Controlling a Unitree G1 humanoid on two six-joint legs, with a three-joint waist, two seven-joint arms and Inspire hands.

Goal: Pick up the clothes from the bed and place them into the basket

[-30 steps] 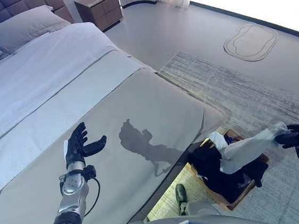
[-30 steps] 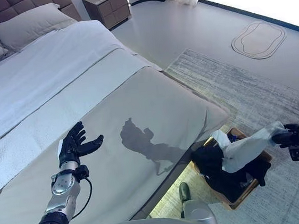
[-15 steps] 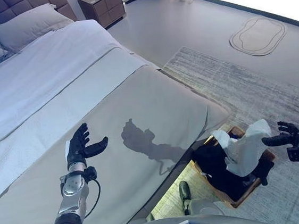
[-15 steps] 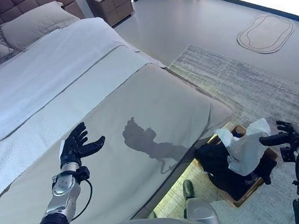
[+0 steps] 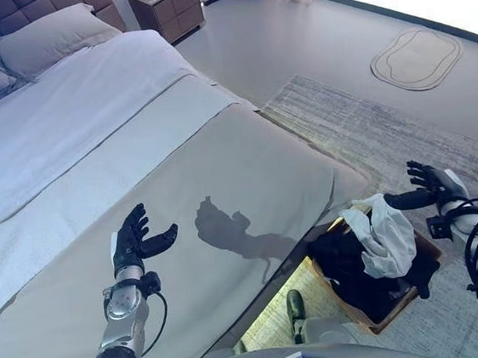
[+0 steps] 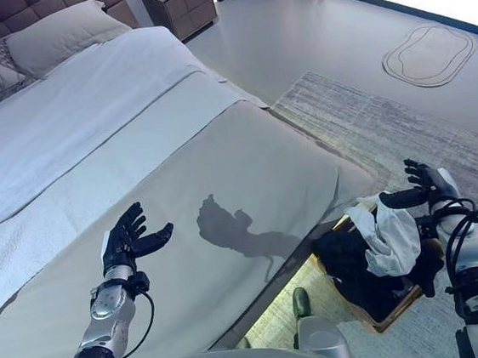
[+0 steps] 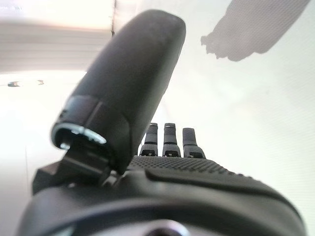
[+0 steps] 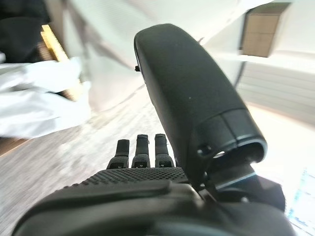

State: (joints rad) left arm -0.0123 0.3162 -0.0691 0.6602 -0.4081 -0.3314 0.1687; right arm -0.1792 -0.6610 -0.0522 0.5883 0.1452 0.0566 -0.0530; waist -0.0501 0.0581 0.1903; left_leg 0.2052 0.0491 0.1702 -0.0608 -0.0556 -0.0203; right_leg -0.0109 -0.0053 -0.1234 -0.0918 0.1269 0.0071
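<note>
Below the foot of a wide bed with a taupe cover and white sheets (image 5: 221, 172), a shallow brown wooden basket (image 5: 428, 249) is seen on a pale grey patterned rug (image 5: 361, 123), close beside the mattress corner. Inside the basket a heap of black clothing (image 5: 351, 265) is piled, and a crumpled white garment (image 5: 388, 236) is draped on top of it, reaching up over the basket's far rim. The dark right hand (image 5: 423, 183) is held in the air just beyond that white garment, fingers spread and straight, with nothing gripped; a small gap is visible between the fingertips and the cloth. The dark left hand (image 5: 134, 239) is raised above the taupe cover near the bed's near edge, palm inward, fingers relaxed and apart, empty. No clothing is visible on the part of the bed shown. Grey pillows (image 5: 36, 39) are set at the tufted headboard, a brown two-drawer nightstand (image 5: 166, 2) is placed beside them, and a small oval beige mat (image 5: 415, 58) lies on the grey floor well beyond the rug.
</note>
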